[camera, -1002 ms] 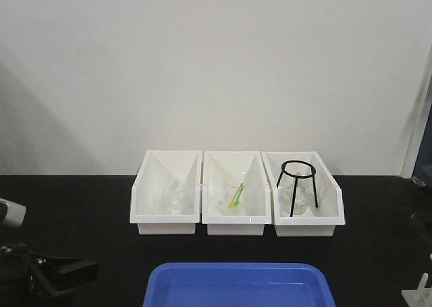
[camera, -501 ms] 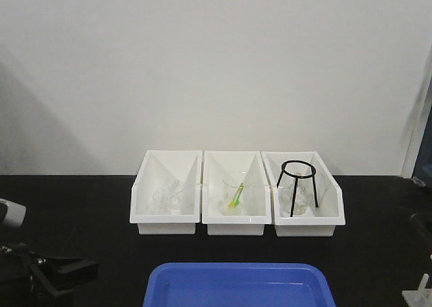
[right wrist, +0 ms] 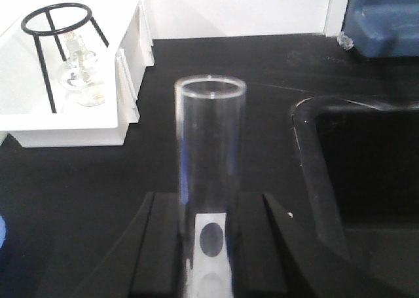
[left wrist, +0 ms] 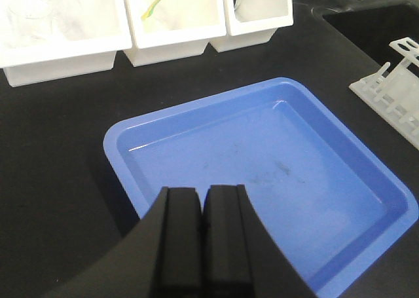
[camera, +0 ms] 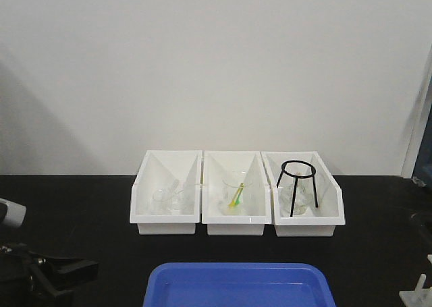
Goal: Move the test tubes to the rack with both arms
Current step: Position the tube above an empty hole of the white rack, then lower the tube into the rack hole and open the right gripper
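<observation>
Test tube (right wrist: pixel 209 134) upright, clamped in right end effector (right wrist: pixel 209 209) — left end effector (left wrist: pixel 203 198) pressed together left of blue tray (left wrist: pixel 314 154).

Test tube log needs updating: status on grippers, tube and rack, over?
Left gripper shut, empty, left of blue plastic tray. Right gripper shut on clear test tube. Small white plastic rack beside tray, no tube seen. Nothing visibly blocking.

I can read no words, brands or numbers anywhere. The test tube (right wrist: pixel 209 134) gripped in my right end effector (right wrist: pixel 208 209) bears a white patch (right wrist: pixel 211 239) with an unlettered dark oval.
</observation>
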